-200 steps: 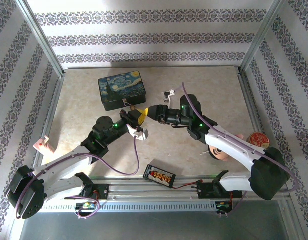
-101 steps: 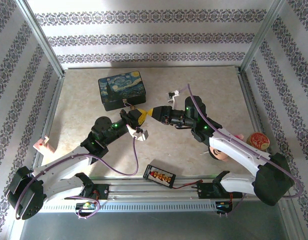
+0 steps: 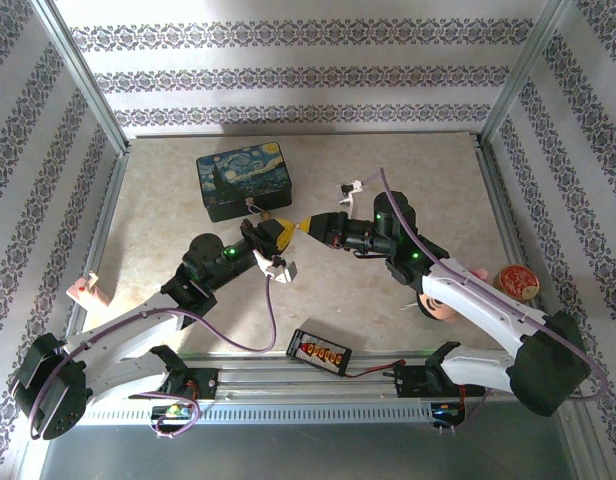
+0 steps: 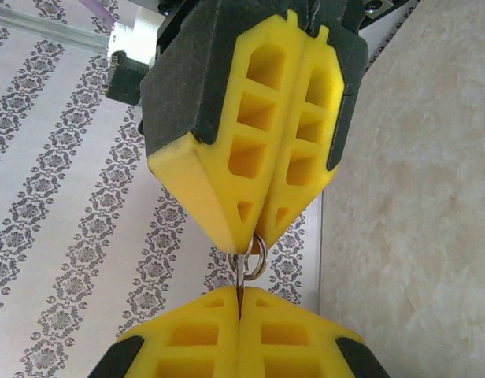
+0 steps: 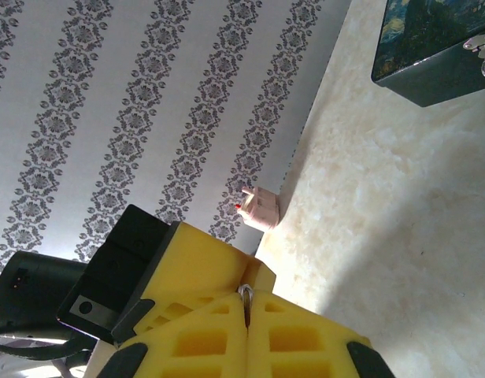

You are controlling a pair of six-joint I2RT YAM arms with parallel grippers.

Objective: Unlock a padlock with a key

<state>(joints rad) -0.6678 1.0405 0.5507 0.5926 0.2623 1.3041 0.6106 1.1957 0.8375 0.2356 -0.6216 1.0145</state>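
The left end effector (image 4: 239,319) is closed, its yellow, hollow-celled pads (image 4: 187,339) pinching the blade of a thin pale metal key (image 4: 242,272). Tip to tip with it, the right end effector (image 4: 257,228) is closed too, nipping the key's wire ring. Both hold it in the air above the beige marbled worktop (image 3: 168,220), probably to pass it across for a truer hold. The tiny brass-yellow padlock (image 3: 255,207) seems to hang nearby, at the front latch of the dark blue swirly-painted box (image 3: 243,175).
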